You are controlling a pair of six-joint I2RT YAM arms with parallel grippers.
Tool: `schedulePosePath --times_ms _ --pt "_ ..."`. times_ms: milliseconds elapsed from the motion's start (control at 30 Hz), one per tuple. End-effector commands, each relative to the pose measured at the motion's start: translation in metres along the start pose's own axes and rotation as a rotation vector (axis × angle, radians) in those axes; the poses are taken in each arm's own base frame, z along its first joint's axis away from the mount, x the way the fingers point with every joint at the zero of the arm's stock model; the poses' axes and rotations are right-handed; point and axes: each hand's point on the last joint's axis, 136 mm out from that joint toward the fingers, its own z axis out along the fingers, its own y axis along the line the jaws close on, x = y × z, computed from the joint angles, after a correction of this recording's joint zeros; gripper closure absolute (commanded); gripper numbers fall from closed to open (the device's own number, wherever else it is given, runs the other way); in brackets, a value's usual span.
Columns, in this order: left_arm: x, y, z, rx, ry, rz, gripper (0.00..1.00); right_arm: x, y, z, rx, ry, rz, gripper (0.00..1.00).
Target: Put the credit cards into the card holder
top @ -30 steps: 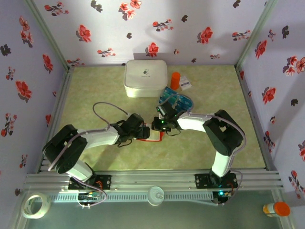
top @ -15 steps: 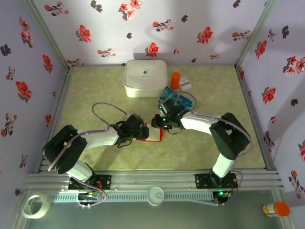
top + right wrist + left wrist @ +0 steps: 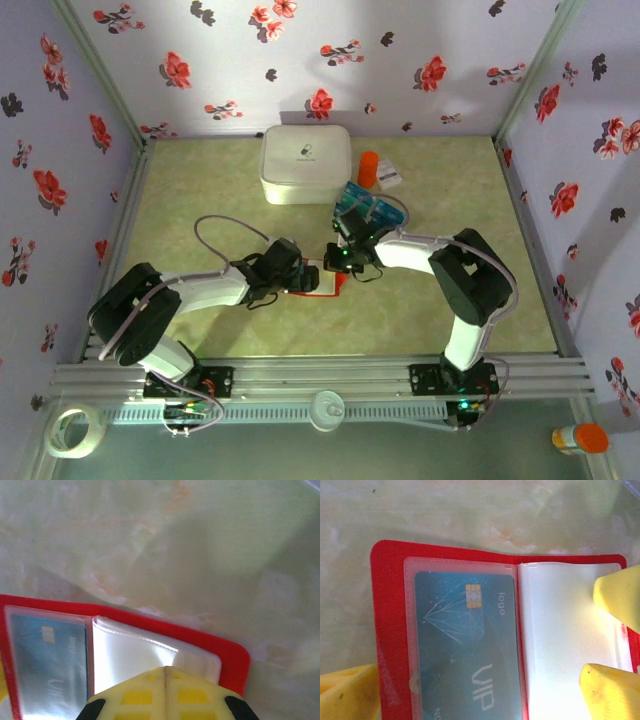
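Swinging its elbow back leftward, the right arm bends low, the right gripper pinched shut, yellow tips over the glossy clear sleeve of the flat red holder lying open just beneath. Reaching in level, the left gripper stands wide astride the holder, a teal card sleeved right under it.

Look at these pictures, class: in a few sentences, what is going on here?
The red card holder lies open on the table. One teal VIP credit card sits in its left pocket. The left gripper hangs over it, fingers spread wide, holding nothing. The right gripper, fingers shut, has its tip at the empty right pocket. More teal cards lie near the white box.
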Motion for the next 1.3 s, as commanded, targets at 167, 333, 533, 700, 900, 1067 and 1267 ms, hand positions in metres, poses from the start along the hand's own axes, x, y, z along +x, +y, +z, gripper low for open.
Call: schedulePosePath --times_ms 167,333,533,700,900,1067,1267 --pt "0.016 -0.002 0.005 0.018 0.062 0.015 0.0 0.004 0.013 0.012 -0.049 0.033 0.008 0.99" --pt "0.019 -0.005 0.009 0.022 0.071 0.023 0.0 0.004 0.014 0.013 -0.051 0.031 0.013 0.99" --pt "0.03 -0.001 0.017 0.011 0.093 0.034 0.05 0.004 0.014 0.013 -0.057 0.03 0.021 0.98" --pt "0.04 0.005 0.024 -0.001 0.112 0.038 0.17 0.004 0.016 0.013 -0.067 0.028 0.027 0.98" --pt "0.045 0.006 0.027 -0.002 0.121 0.04 0.23 -0.001 0.023 0.008 -0.083 0.016 0.023 0.92" --pt "0.047 0.007 0.027 -0.003 0.122 0.038 0.25 -0.011 0.031 -0.012 -0.097 -0.032 0.014 0.69" --pt "0.047 0.006 0.027 0.002 0.12 0.036 0.25 -0.013 0.024 -0.024 -0.085 -0.078 0.036 0.57"
